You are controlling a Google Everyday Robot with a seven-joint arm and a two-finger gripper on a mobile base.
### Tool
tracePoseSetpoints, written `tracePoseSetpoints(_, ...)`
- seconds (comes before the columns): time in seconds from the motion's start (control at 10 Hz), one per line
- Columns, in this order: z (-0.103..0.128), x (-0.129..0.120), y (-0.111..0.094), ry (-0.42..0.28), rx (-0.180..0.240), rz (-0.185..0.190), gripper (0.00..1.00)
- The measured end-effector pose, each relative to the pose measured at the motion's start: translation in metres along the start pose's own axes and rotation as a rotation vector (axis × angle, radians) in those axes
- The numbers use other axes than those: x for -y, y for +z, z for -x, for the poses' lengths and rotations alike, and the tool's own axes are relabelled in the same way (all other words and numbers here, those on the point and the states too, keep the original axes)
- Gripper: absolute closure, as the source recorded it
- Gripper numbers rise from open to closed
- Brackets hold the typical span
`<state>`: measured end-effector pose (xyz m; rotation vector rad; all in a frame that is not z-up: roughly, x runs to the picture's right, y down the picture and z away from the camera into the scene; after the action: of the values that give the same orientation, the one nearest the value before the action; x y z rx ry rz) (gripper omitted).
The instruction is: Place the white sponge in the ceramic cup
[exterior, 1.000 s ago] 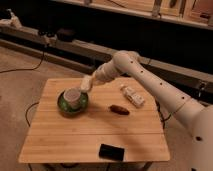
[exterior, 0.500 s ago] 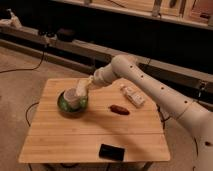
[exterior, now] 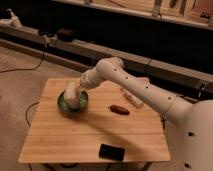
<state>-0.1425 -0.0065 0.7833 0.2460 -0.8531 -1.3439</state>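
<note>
My gripper (exterior: 73,94) hangs low over the glossy green saucer (exterior: 62,103) at the left of the wooden table, at the end of the white arm (exterior: 125,80) reaching in from the right. It covers the place where the ceramic cup stands, so only a pale patch (exterior: 75,103) shows under it, and I cannot tell cup from gripper. The white sponge is hidden; I cannot tell if it is in the gripper or in the cup.
A long white printed packet (exterior: 132,97) lies at the back right of the table (exterior: 75,135). A small brown object (exterior: 120,109) lies in front of it. A flat black object (exterior: 112,151) sits near the front edge. A dark shelf runs behind.
The gripper has moved left and down, from beside the cup to right over it. The cup, in plain view before, is now covered.
</note>
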Motion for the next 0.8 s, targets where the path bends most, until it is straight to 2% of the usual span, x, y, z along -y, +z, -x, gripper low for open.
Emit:
tracePoseSetpoints(0.4,0.000,0.000,0.022,0.000,0.011,0.038,0.53)
tracePoseSetpoints(0.7,-0.002,-0.003,0.022,0.016,0.005,0.049,0.24)
tracePoseSetpoints(0.8,-0.004,-0.007,0.020,0.024,-0.003,0.055,0.20)
